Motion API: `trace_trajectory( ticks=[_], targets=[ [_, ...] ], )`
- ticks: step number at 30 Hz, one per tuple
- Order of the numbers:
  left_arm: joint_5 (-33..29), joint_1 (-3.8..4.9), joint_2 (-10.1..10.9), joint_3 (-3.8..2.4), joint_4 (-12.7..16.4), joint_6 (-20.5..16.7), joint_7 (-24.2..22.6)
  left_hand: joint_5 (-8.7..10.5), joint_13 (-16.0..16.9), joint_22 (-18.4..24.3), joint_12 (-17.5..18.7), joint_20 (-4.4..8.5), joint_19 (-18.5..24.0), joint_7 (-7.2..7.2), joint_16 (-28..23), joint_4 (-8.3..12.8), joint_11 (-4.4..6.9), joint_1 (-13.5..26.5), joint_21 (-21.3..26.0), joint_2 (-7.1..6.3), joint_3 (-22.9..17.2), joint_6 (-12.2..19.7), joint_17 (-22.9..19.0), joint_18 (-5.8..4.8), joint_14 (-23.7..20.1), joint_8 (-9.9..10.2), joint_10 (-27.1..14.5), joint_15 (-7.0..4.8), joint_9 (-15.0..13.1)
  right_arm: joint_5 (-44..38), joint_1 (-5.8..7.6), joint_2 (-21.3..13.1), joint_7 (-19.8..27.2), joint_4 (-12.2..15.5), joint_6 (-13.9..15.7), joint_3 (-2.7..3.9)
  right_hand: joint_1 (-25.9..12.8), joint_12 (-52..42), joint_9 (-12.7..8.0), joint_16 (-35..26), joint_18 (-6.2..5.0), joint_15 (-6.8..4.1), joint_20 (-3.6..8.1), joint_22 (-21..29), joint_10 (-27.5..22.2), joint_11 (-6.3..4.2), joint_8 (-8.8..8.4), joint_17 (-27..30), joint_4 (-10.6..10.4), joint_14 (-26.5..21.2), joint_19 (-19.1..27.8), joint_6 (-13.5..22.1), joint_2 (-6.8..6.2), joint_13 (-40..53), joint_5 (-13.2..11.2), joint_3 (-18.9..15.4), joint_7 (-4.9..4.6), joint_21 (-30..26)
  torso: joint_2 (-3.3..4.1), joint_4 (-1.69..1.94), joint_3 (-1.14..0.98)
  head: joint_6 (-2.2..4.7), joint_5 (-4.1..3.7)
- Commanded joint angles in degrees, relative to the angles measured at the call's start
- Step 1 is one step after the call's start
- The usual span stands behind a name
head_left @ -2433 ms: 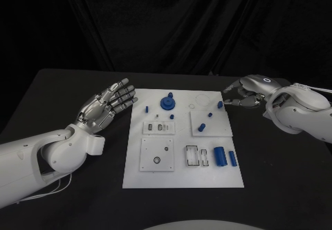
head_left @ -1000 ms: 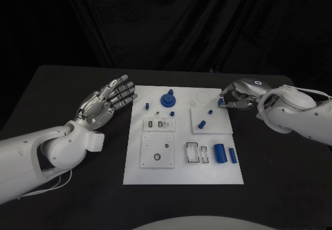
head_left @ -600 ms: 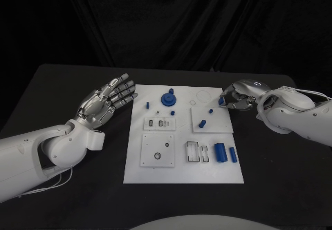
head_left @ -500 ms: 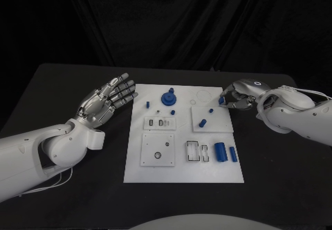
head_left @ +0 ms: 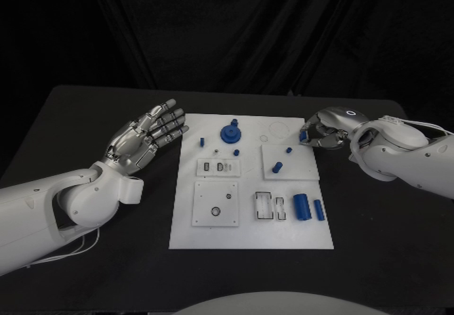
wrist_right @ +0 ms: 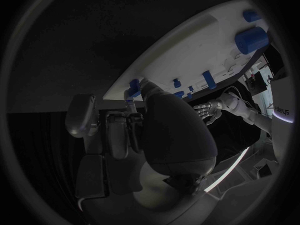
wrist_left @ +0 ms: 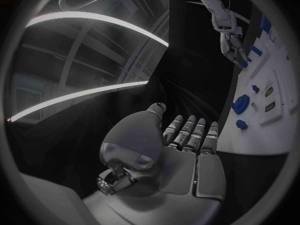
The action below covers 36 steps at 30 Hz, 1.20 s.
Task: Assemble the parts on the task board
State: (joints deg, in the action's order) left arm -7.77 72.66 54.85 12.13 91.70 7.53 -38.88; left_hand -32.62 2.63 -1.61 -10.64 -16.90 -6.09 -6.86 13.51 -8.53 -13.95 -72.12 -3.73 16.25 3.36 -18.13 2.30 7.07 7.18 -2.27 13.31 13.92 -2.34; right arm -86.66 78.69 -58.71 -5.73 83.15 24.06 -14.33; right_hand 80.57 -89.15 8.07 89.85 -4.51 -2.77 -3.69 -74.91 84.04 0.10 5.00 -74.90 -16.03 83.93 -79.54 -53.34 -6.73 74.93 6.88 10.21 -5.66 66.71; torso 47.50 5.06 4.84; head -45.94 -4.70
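While the left hand (head_left: 144, 139) hangs beside the left edge of the task board (head_left: 250, 226) with its palm turned sideways, its fingers spread and nothing in it, the right hand (head_left: 323, 133) is at the board's far right corner with its fingers curled around a small blue peg (head_left: 303, 136). The fingers cover most of the peg, so I cannot tell if it is truly pinched or only touched, or if it stands in a hole.

I judge the peg to be light, stiff and smooth, so it may slip or tip. It should be taken at its upper part, between thumb and fingertip, and kept upright.

The other parts are on the board: a blue gear (head_left: 230, 136) near the far edge and a blue cylinder (head_left: 301, 207) near the right edge.
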Motion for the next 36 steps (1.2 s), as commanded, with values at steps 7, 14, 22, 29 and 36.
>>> trace_trajectory(
  ticks=[7, 14, 22, 29, 36],
  targets=[
    [0.24, -0.16, -0.04, -0.03, -0.01, 1.16, -2.61, -0.35, 0.03, -0.07, -0.35, 0.03, -0.27, -0.08, 0.27, 0.04, -0.21, 0.49, -0.26, -0.12, -0.45, 0.16, 0.08, -0.95, -0.08, -0.15, -0.11, 0.45, 0.01, -0.06, -0.15, 0.33, -1.27, -0.3, -0.1, 0.03, 1.18, 0.49, 1.16, -0.05, -0.48, 0.11, -0.1, -8.44, 4.21, 0.42, 1.39, -14.92, 0.31, 5.97, 0.58, -3.16, 1.67, 13.67, 0.65, 0.78, 0.16, -1.08, -0.02, 0.09, 0.06, 0.1, -0.02],
    [0.24, -0.2, -0.04, -0.03, -0.09, 1.2, -2.53, -0.35, 0.04, -0.06, -0.46, 0.03, -0.25, -0.12, 0.34, 0.02, -0.35, 0.61, -0.24, -0.03, -0.67, 0.19, 0.08, -1.01, -0.11, -0.14, -0.11, 0.51, 0.02, -0.05, -0.16, 0.48, -1.19, -0.33, 1.2, 0.03, 3.17, 0.45, 2.52, -0.16, -0.51, -0.21, 0.15, -8.45, 4.27, 0.03, 2.54, -14.82, 1.51, 5.91, 0.48, -5.95, 4.01, 13.73, 1.86, 2.08, 0.67, -1.29, -0.01, 0.04, 0.06, 0.36, 0.08],
    [0.24, -0.28, -0.02, -0.03, -0.22, 1.25, -2.44, -0.36, 0.04, -0.07, -0.48, 0.03, -0.25, -0.14, 0.34, 0.01, -0.39, 0.65, -0.25, 0.01, -0.74, 0.24, 0.08, -1.03, -0.13, -0.13, -0.13, 0.53, 0.03, 1.62, -0.14, 0.16, -0.38, 0.49, 3.57, 0.07, 3.81, 0.41, 3.39, -0.04, -0.47, -0.37, 0.36, -8.51, 4.33, -0.05, 2.94, -14.93, 2.14, 5.98, 0.32, -7.1, 4.68, 13.77, 3.66, 2.36, 0.77, -1.25, 0.02, 0.02, 0.07, 0.56, 0.18],
    [0.24, -0.33, 0.09, -0.03, -0.19, 1.06, -2.29, -0.36, 0.04, -0.07, -0.48, 0.03, -0.25, -0.14, 0.34, 0.01, -0.39, 0.65, -0.25, 0.01, -0.74, 0.24, 0.08, -1.03, -0.13, -0.13, -0.13, 0.53, 0.03, 2.09, 1.42, -1.94, -1.02, 5.49, 5.31, 0.22, 3.57, 0.24, 3.96, 0.1, -0.37, -0.13, 0.26, -8.61, 4.57, 0.38, 3.1, -15.05, 2.15, 6.05, 0.06, -7.81, 4.32, 13.95, 5.1, 2.07, 0.7, -0.95, -0.01, 0.01, 0.02, 1.02, 0.19],
    [0.24, -0.33, 0.02, -0.03, -0.2, 0.84, -1.98, -0.36, 0.06, -0.08, -0.6, 0.02, -0.32, -0.16, 0.53, 0.02, -0.47, 0.71, -0.29, 0.02, -0.87, 0.2, 0.11, -1.07, -0.05, -0.13, -0.06, 0.59, 0.02, 2.17, 4.58, -2.96, -2.17, 13.31, 5.5, 0.26, 3.57, -0.03, 4.34, 0.15, -0.26, 0.09, 0.11, -8.75, 4.92, 0.65, 3.18, -15.1, 2.29, 6.07, -0.27, -8.29, 4.06, 14.22, 6.21, 1.97, 0.64, -0.45, -0.08, 0.0, 0.1, 1.4, 0.27]
  ],
)
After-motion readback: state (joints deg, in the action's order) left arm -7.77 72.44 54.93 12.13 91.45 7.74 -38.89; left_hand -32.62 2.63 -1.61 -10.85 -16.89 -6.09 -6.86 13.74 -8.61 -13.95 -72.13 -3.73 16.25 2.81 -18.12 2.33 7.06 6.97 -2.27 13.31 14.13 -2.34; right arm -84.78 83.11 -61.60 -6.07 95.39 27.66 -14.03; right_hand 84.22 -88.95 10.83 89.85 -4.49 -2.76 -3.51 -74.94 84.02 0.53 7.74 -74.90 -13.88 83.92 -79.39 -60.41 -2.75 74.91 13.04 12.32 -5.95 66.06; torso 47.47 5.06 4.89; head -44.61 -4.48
